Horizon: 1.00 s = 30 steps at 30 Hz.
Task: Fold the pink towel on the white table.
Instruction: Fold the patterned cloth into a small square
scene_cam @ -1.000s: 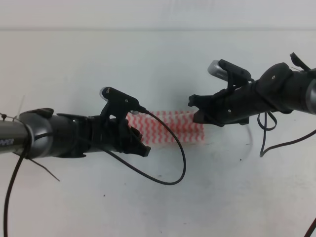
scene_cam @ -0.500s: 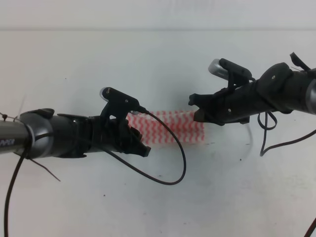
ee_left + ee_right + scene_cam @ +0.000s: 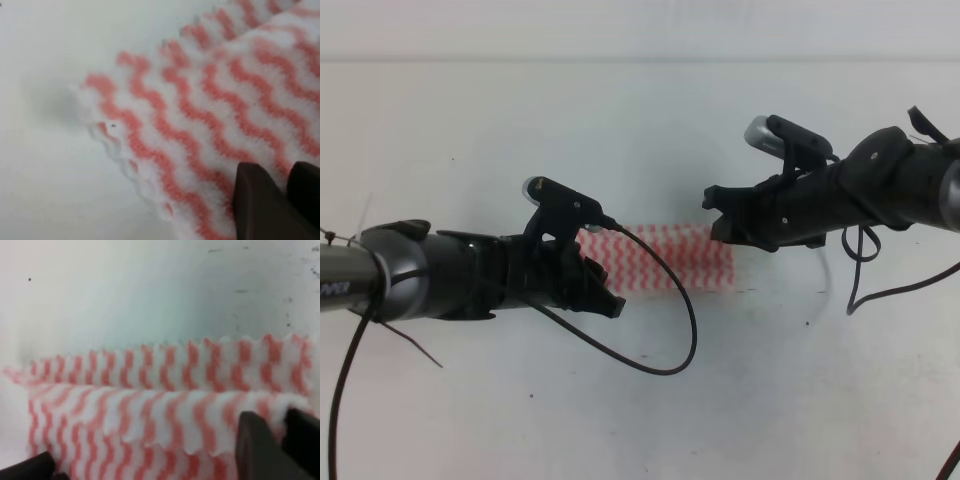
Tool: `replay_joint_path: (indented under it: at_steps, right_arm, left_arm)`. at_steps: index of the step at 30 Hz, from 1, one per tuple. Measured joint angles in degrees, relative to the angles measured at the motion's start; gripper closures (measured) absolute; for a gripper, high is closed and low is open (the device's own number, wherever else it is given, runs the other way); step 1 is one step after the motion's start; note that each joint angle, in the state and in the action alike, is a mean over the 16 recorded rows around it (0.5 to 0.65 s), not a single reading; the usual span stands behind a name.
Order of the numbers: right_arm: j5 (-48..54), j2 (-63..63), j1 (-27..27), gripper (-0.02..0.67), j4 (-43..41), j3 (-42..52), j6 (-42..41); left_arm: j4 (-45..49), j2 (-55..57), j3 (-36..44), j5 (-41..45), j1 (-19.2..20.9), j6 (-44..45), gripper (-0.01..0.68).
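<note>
The pink towel [image 3: 665,258] lies flat on the white table [image 3: 620,130], folded into a narrow strip between my two grippers. My left gripper [image 3: 607,298] hovers at the strip's left end. In the left wrist view two dark fingers show, low over the towel [image 3: 200,115], which is not bunched or pinched. My right gripper [image 3: 716,214] hangs open just above the strip's right end. In the right wrist view its fingers [image 3: 262,447] stand wide apart over the layered towel [image 3: 165,405], holding nothing.
A black cable [image 3: 670,350] loops from the left arm down over the table in front of the towel. Another cable [image 3: 855,290] hangs from the right arm at the right. Small dark specks dot the tabletop.
The right gripper has risen slightly and drawn back from the towel's right end. The left arm and the towel have stayed put.
</note>
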Motion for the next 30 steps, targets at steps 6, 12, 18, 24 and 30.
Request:
replay_joint_path:
  at_steps: [6,12,18,24,30]
  right_arm:
    - [-0.85,0.03,0.0,0.456,0.86,0.0,0.0]
    - [-2.26,0.06,0.01,0.417,1.44,-0.01,-0.45]
    - [-2.57,0.0,0.0,0.412,1.5,-0.69,-1.6]
    - [-0.46,-0.03,0.0,0.421,0.92,-2.81,-2.73]
    - [3.56,-0.05,0.0,0.442,-0.22,-5.47,-2.95]
  left_arm:
    - [0.0,-0.01,0.0,-0.04,-0.03,0.02,0.546]
    - [0.0,0.0,0.0,-0.03,-0.02,0.02,0.548]
    - [0.0,-0.18,0.0,0.04,-0.02,0.31,0.549]
    - [-0.01,-2.13,0.0,0.76,-0.01,0.78,0.551]
    - [0.01,-5.8,-0.35,0.87,-0.02,1.44,0.551]
